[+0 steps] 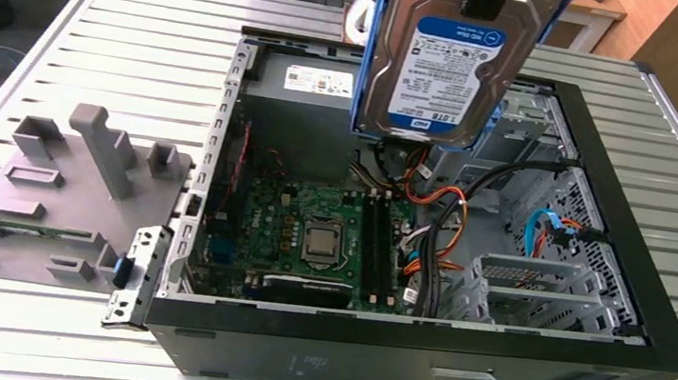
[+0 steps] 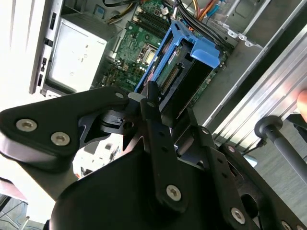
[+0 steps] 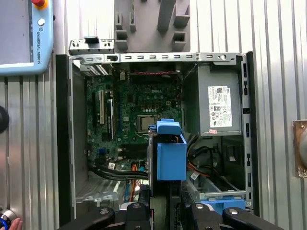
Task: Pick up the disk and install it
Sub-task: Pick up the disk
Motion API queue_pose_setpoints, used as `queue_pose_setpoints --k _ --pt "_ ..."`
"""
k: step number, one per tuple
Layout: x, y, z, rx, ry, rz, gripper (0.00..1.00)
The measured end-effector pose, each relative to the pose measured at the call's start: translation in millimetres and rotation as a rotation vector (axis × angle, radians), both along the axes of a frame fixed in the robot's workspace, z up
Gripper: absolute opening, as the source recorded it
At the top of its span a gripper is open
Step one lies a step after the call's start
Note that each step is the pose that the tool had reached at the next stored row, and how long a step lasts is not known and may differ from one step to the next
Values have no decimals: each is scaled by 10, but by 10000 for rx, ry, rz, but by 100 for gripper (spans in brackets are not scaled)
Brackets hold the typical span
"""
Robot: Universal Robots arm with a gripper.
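From my remote station I see a slatted metal table (image 1: 101, 29) carrying an open computer case (image 1: 421, 367) that lies on its side with its interior facing up. Beside the case, toward the exterior view's left, sits a grey moulded fixture (image 1: 42, 214) with upright posts and empty slots. Inside the case, a grey power supply (image 3: 218, 105) with a white sticker fills one corner, a green motherboard (image 1: 308, 234) covers the floor, and a bare metal drive cage (image 1: 533, 289) sits near the front wall, with black, orange and blue cables (image 1: 480, 192) looping between them. The disk (image 1: 443, 68) hangs above the case opening, clear of everything inside. It stands on edge, and its white and blue label faces the exterior camera. A blue bracket (image 3: 171, 155) is clipped around it, and in the first wrist view it sits over the gap between the motherboard and the power supply. The gripper (image 3: 160, 196) grasps the disk from above, its fingers (image 2: 152, 103) closed narrowly on the disk's upper end. I judge the pick-up done. The install is not: the disk is not in any bay and touches nothing in the case.
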State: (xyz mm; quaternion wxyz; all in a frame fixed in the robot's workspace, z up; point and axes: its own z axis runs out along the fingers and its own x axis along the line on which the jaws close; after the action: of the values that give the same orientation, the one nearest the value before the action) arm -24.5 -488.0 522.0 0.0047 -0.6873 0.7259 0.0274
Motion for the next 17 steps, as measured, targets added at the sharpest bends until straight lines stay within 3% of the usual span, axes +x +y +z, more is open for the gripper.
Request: queue_pose_setpoints --k 9,17 --pt "0 -154 0 -1 0 0 35" --pt "0 -319 0 -1 0 -1 35"
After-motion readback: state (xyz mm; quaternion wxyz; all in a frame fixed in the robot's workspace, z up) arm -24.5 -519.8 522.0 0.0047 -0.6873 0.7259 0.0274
